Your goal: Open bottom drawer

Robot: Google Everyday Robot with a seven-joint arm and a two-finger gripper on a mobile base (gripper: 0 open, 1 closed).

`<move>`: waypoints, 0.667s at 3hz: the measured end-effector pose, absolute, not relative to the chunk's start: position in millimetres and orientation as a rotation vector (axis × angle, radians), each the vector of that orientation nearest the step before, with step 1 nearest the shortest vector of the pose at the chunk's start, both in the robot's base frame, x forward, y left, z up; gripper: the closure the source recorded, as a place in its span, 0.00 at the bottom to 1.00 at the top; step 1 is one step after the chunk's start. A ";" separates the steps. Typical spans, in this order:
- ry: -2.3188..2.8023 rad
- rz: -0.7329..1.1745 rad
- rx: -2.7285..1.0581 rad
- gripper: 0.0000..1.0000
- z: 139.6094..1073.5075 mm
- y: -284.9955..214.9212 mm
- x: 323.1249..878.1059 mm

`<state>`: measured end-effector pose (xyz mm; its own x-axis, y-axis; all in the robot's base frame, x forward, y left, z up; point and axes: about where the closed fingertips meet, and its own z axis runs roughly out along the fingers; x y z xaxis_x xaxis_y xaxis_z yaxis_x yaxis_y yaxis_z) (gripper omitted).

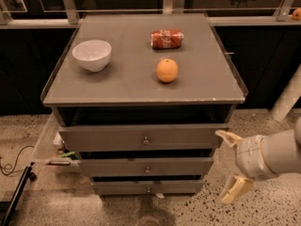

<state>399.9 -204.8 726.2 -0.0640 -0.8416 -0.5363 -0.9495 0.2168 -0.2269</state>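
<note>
The bottom drawer (148,188) is the narrowest grey front at the foot of the cabinet, with a small round metal knob (148,189) at its centre. It is closed. My gripper (230,166) hangs to the right of the cabinet, level with the middle and bottom drawers. Its two cream fingers (227,138) are spread wide apart and hold nothing. It touches no drawer.
Above are the mid-sized drawer (146,166) and the widest top drawer (143,138). On the cabinet top (117,79) stand a white bowl (91,54), an orange (167,70) and a lying red can (166,38). A cable (14,161) and clutter (59,149) lie left on the floor.
</note>
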 end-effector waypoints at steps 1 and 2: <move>1.923 0.333 -1.626 0.00 665.4 -191.4 395.5; 1.872 0.359 -1.591 0.00 602.0 -180.8 397.4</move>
<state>397.4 -180.8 602.0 -0.0556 -0.7769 -0.6271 -0.9537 0.2271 -0.1969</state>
